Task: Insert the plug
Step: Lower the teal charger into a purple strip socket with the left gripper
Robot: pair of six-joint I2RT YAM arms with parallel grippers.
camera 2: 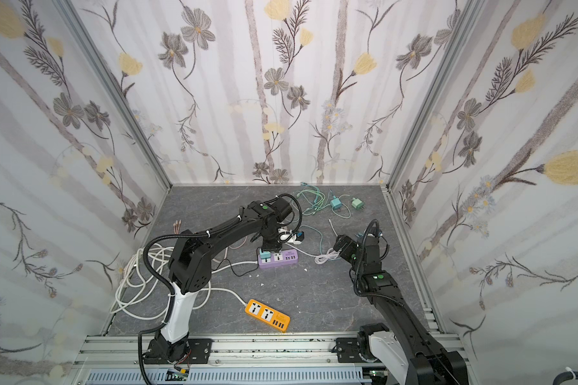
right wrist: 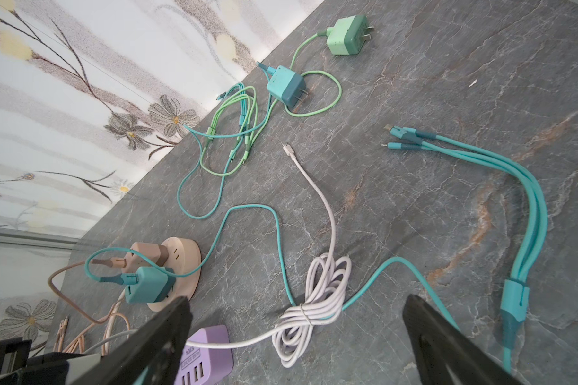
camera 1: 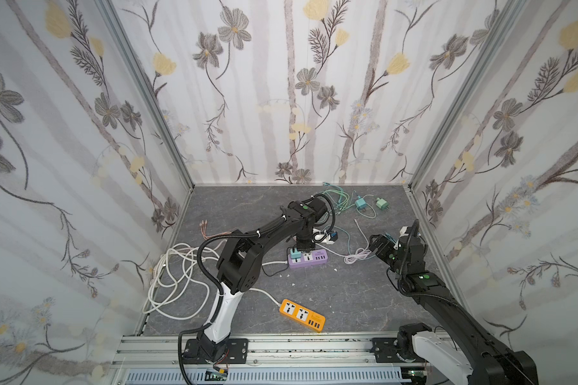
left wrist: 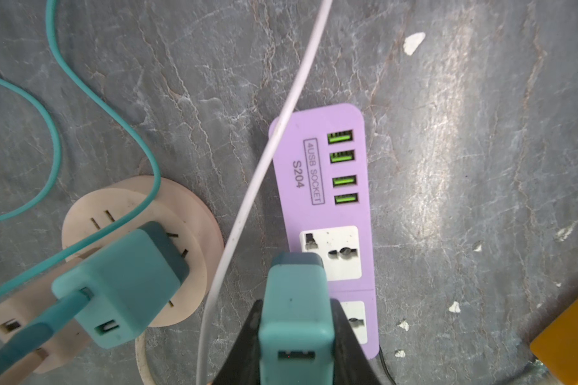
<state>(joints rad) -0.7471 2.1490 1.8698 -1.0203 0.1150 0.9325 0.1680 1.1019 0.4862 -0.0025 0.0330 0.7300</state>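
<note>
My left gripper (left wrist: 297,311) is shut on the plug (left wrist: 296,300), a teal charger block with a USB port facing the wrist camera. It points down at the purple power strip (left wrist: 324,166), at the strip's edge beside a white socket (left wrist: 334,253). The prongs are hidden under the block, so I cannot tell whether they sit in a socket. In both top views the plug (camera 1: 294,253) (camera 2: 265,255) stands on the left end of the strip (camera 1: 314,261) (camera 2: 282,261) under the left gripper (camera 1: 303,248). My right gripper (right wrist: 296,303) (camera 1: 376,245) is open and holds nothing, right of the strip.
A round beige socket hub (left wrist: 181,213) with another teal charger (left wrist: 121,283) lies beside the strip. A coiled white cable (right wrist: 311,300) runs across the strip. An orange power strip (camera 1: 302,315) lies near the front. Teal (right wrist: 286,88) and green (right wrist: 347,35) chargers sit at the back; white cords (camera 1: 174,276) at left.
</note>
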